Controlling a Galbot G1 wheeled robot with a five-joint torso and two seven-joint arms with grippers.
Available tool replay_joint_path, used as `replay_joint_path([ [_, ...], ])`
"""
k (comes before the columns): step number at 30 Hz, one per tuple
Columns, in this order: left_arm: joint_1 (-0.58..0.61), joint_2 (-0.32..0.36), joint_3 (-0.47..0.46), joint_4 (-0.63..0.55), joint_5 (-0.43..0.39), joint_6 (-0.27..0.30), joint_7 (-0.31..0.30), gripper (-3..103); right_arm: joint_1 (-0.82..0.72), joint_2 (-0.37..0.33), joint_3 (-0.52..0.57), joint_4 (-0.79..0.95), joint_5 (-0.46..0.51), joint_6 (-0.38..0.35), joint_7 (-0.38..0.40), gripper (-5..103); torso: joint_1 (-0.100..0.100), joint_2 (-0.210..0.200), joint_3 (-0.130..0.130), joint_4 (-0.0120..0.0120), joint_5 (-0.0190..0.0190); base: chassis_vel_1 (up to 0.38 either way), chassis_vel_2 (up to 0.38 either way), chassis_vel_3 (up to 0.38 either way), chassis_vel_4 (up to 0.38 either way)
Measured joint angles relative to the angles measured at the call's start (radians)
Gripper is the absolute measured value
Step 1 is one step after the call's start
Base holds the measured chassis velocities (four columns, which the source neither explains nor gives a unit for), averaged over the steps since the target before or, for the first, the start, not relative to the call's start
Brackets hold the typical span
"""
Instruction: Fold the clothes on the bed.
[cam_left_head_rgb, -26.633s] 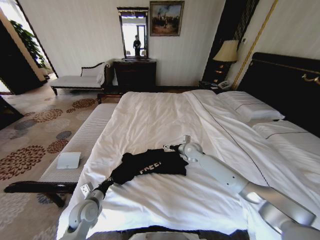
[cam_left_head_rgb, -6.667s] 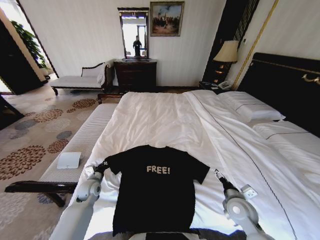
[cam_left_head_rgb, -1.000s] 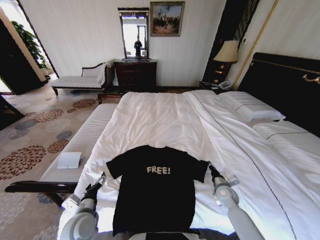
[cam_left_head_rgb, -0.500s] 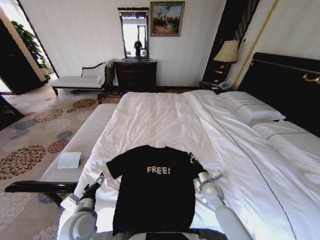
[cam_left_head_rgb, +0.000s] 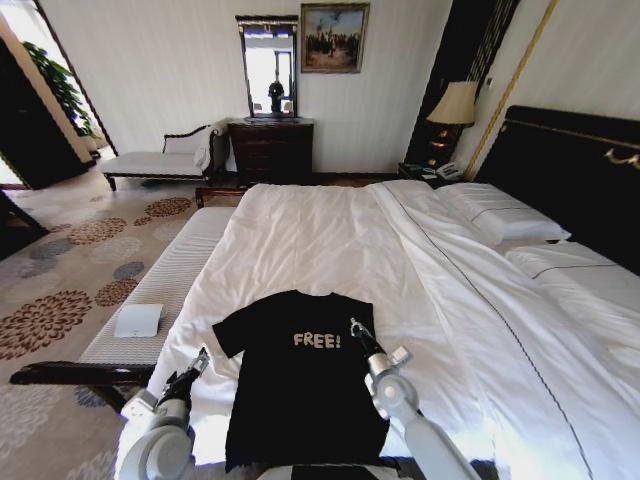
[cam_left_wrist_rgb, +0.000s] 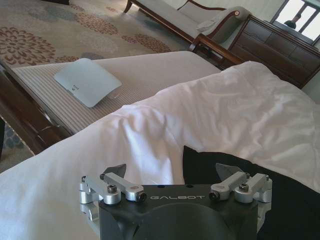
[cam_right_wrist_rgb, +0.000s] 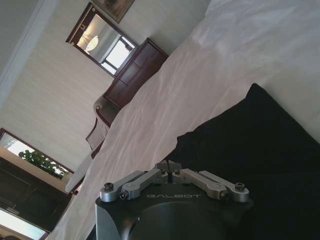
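Head view: the T-shirt (cam_left_head_rgb: 300, 385) lies flat, chest up, on the near end of the bed (cam_left_head_rgb: 330, 240), its "FREE!" lettering readable and its hem at my edge of the mattress. My right gripper (cam_left_head_rgb: 357, 333) sits over the shirt's right chest area, just beside the lettering. Its fingers are pinched together; in the right wrist view the tips (cam_right_wrist_rgb: 168, 165) meet with black cloth directly beneath, but I cannot tell whether any fabric is caught between them.

Compared with one second ago, the right gripper has travelled inward: then it stood at the outer tip of the right sleeve, half a second ago at the shoulder, and now it is on the body of the shirt. The right sleeve, spread out to the side a second ago, no longer projects; the shirt's right edge now runs nearly straight from shoulder to hem. The left sleeve is spread as before.

My left gripper (cam_left_head_rgb: 192, 366) hovers off the left side of the shirt, near the bed's edge, unchanged over the last second. The left wrist view shows its fingers (cam_left_wrist_rgb: 114, 170) spread apart and holding nothing, with white sheet between them and the shirt's edge just beyond.
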Motion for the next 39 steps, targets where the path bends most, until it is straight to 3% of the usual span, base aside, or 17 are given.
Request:
replay_joint_path([
  [9,0.006,-0.007,-0.004,0.009,0.000,-0.002,-0.005,100,0.001,0.019,-0.021,-0.019,-0.038,0.010,-0.005,-1,0.000,0.000,0.000,0.0001,0.0000,0.000,0.000,0.000,0.000],
  [10,0.002,-0.010,-0.004,0.016,-0.001,-0.003,-0.005,100,-0.005,0.020,-0.019,-0.009,-0.040,0.012,-0.009,4,0.000,0.000,0.000,0.0000,0.0001,0.000,0.000,0.000,0.000],
  [12,-0.003,-0.011,-0.005,0.021,-0.003,-0.003,-0.005,100,-0.014,0.019,-0.012,0.012,-0.038,0.014,-0.011,4,0.000,0.000,0.000,0.0001,0.0003,0.000,0.000,0.000,0.000],
  [15,-0.028,-0.008,-0.020,0.022,-0.065,-0.013,-0.007,100,-0.050,0.005,0.045,0.149,0.014,0.017,-0.012,20,0.000,0.000,0.000,-0.0001,-0.0003,0.000,0.000,0.000,0.000],
  [16,-0.028,-0.008,-0.020,0.022,-0.065,-0.013,-0.007,100,-0.050,0.005,0.045,0.149,0.014,0.017,-0.012,20,0.000,0.000,0.000,-0.0001,-0.0003,0.000,0.000,0.000,0.000],
  [20,-0.088,0.010,-0.064,0.003,-0.209,-0.022,-0.017,100,-0.041,-0.018,0.135,0.240,0.123,0.038,0.033,37,0.000,0.000,0.000,0.0000,-0.0001,0.000,0.000,0.000,0.000],
  [21,-0.088,0.010,-0.064,0.003,-0.209,-0.022,-0.017,100,-0.041,-0.018,0.135,0.240,0.123,0.038,0.033,37,0.000,0.000,0.000,0.0000,-0.0001,0.000,0.000,0.000,0.000],
  [24,-0.126,0.036,-0.064,0.040,-0.245,0.003,-0.014,100,-0.045,-0.034,0.195,0.251,0.146,0.041,0.073,52,0.000,0.000,0.000,0.0000,0.0002,0.000,0.000,0.000,0.000],
  [26,-0.132,0.040,-0.061,0.053,-0.245,0.010,-0.011,100,-0.048,-0.034,0.204,0.253,0.148,0.041,0.083,52,0.000,0.000,0.000,-0.0001,0.0001,0.000,0.000,0.000,0.000],
  [27,-0.145,0.046,-0.050,0.081,-0.245,0.023,0.001,100,-0.055,-0.033,0.221,0.258,0.152,0.042,0.106,63,0.000,0.000,0.000,-0.0001,0.0001,0.000,0.000,0.000,0.000],
  [28,-0.156,0.048,-0.044,0.102,-0.250,0.033,0.011,100,-0.060,-0.033,0.231,0.261,0.153,0.042,0.123,63,0.000,0.000,0.000,-0.0001,0.0001,0.000,0.000,0.000,0.000],
  [30,-0.179,0.050,-0.036,0.143,-0.268,0.046,0.027,100,-0.071,-0.032,0.241,0.264,0.152,0.043,0.150,74,0.000,0.000,0.000,-0.0001,0.0000,0.000,0.000,0.000,0.000],
  [32,-0.191,0.050,-0.033,0.162,-0.278,0.050,0.032,100,-0.076,-0.032,0.243,0.264,0.149,0.043,0.159,74,0.000,0.000,0.000,0.0000,0.0001,0.000,0.000,0.000,0.000],
  [34,-0.232,0.047,-0.028,0.219,-0.323,0.058,0.038,100,-0.084,-0.034,0.248,0.263,0.142,0.043,0.173,90,0.000,0.000,0.000,-0.0001,0.0000,0.000,0.000,0.000,0.000],
  [39,-0.293,0.033,-0.027,0.298,-0.348,0.061,0.038,100,-0.084,-0.029,0.252,0.256,0.129,0.040,0.175,100,0.000,0.000,0.000,0.0000,0.0001,0.000,0.000,0.000,0.000],
])
